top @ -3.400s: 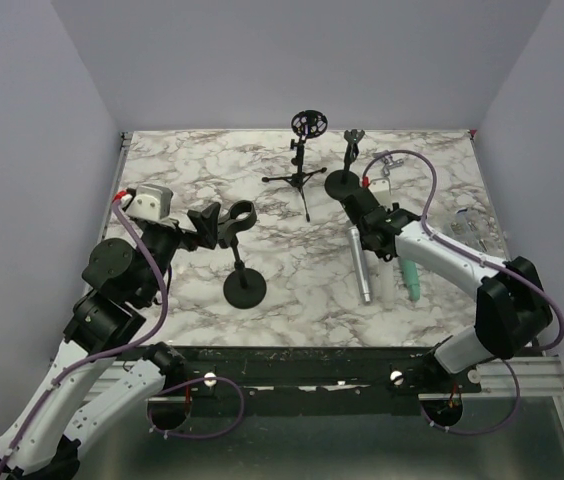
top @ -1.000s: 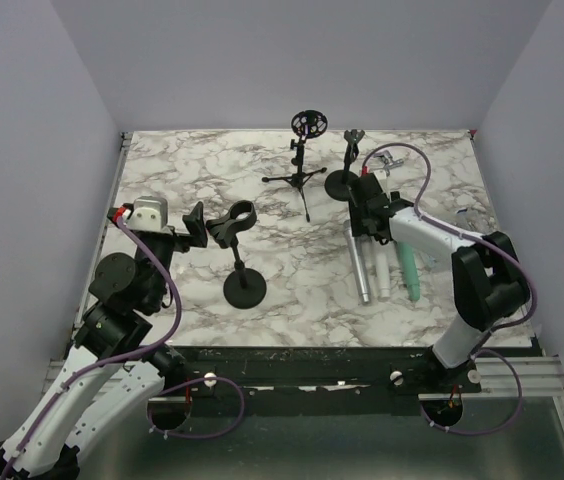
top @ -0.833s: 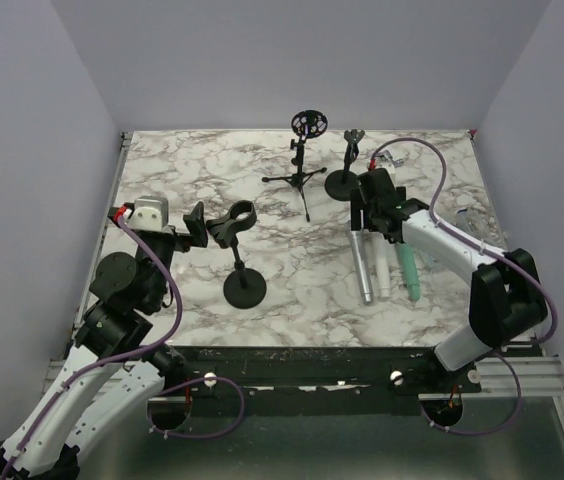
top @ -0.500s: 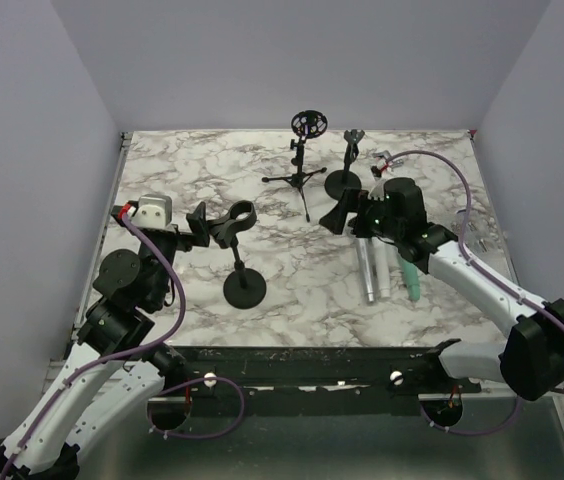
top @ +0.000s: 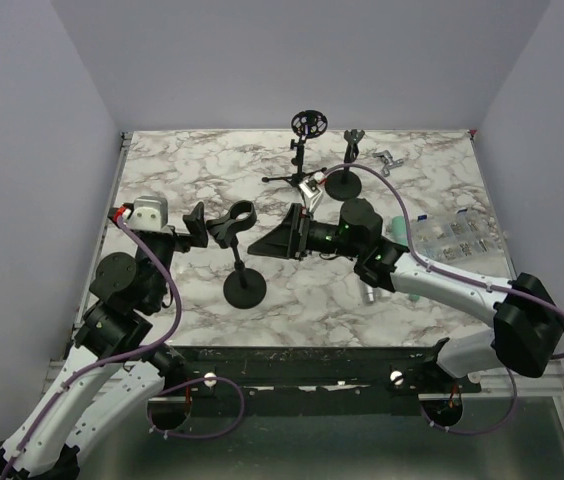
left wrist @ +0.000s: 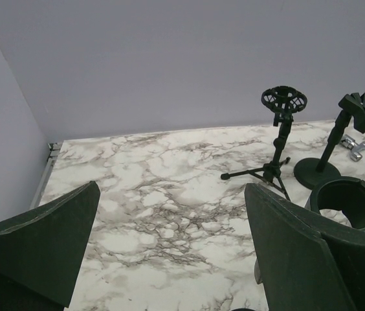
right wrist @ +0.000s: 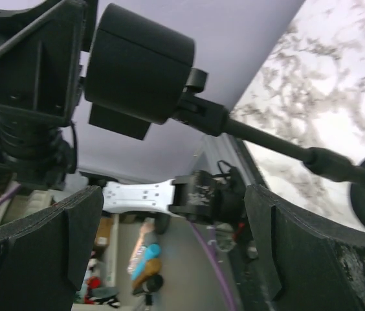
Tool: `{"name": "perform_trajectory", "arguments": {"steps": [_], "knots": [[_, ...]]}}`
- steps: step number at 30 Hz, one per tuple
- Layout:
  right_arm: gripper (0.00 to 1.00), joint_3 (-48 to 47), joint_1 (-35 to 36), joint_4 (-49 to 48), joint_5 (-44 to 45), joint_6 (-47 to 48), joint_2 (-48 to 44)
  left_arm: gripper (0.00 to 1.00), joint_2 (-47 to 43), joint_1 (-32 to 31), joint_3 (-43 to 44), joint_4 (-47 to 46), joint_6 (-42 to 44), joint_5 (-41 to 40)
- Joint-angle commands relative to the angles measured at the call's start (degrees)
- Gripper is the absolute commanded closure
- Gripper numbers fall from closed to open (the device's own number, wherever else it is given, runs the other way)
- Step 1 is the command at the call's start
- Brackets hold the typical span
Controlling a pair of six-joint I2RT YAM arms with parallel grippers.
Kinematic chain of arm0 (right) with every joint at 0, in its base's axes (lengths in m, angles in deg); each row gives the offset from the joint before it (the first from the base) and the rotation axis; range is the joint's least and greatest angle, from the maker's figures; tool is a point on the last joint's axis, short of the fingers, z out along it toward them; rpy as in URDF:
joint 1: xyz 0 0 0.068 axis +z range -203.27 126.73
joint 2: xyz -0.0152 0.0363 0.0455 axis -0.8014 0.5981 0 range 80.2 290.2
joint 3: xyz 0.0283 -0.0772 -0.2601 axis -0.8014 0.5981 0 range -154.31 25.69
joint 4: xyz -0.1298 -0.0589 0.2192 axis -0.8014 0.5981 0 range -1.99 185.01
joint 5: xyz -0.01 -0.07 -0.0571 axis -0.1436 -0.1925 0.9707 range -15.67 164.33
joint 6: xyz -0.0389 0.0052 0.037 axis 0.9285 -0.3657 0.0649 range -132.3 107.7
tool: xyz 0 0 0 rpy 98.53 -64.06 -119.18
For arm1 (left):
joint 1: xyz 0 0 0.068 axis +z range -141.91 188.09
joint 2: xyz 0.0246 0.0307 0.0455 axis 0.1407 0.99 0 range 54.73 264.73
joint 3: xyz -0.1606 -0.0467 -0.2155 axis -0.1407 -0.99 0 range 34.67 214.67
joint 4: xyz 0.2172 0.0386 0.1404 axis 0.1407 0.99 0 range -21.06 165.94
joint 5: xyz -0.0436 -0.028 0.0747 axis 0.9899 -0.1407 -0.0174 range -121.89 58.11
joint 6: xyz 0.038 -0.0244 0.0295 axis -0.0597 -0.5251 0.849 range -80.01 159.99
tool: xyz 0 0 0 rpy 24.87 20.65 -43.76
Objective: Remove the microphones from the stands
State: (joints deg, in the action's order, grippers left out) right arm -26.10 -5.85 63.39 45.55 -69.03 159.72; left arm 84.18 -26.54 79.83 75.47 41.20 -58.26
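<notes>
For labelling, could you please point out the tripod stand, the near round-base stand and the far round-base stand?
tripod stand (top: 309, 123): top view, its ring mount.
near round-base stand (top: 244, 290): top view, its base.
far round-base stand (left wrist: 316, 172): left wrist view, its base.

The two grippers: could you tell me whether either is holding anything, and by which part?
Nothing is held: the left gripper and the right gripper both stand open, with nothing between their fingers.

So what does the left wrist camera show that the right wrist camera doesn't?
Only the left wrist view shows the tripod stand and the clip stand at the back of the table. Only the right wrist view shows the left arm and the near stand's pole. Both show the near stand's round holder and the marble table.
</notes>
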Motion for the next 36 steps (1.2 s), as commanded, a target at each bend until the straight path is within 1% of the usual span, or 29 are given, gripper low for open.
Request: {"name": "perform_trajectory", "arguments": {"steps": [1,5,10,13,16,21,24,26,28,30,34,36], "knots": [[0.0,-1.4,2.2,-8.6,4.7,-10.5,1.5,0.03,-1.0,-0.2,0.1,0.4,-0.7,0.7],[0.0,-4.5,3.3,-2.8,11.3,-9.4,2.7,0.03,-1.0,-0.2,0.2,0.6,-0.9,1.1],[0.0,-9.6,5.2,0.8,13.7,-8.7,5.5,0.03,-1.2,-0.2,0.3,0.6,-0.9,1.2],[0.0,-11.9,6.3,3.9,17.2,-8.0,6.2,0.03,-1.2,-0.2,0.4,0.7,-0.9,1.4],[0.0,-13.3,6.8,6.1,20.5,-7.5,6.8,0.03,-1.2,-0.2,0.5,0.7,-0.9,1.3],[0.01,-14.6,7.2,7.7,22.3,-6.9,7.7,0.03,-1.4,-0.3,0.4,0.8,-0.9,1.3],[0.06,-15.2,7.3,8.3,22.8,-6.3,8.3,0.03,-1.6,-0.3,0.5,0.8,-0.9,1.3],[0.13,-15.4,7.3,8.3,23.1,-6.1,8.7,0.03,-1.7,-0.2,0.5,0.8,-0.9,1.4],[0.13,-15.7,7.4,8.8,23.3,-5.8,9.0,0.03,-1.7,-0.2,0.5,0.8,-0.9,1.4],[0.16,-16.0,7.6,9.4,23.7,-5.3,9.3,0.03,-1.8,-0.3,0.6,0.9,-0.9,1.5],[0.27,-15.2,7.8,9.3,24.0,-5.2,9.5,0.03,-2.0,-0.3,0.5,0.9,-0.9,1.4],[0.29,-14.5,7.9,9.1,24.1,-5.5,9.6,0.03,-2.0,-0.3,0.5,0.9,-0.9,1.4]]}}
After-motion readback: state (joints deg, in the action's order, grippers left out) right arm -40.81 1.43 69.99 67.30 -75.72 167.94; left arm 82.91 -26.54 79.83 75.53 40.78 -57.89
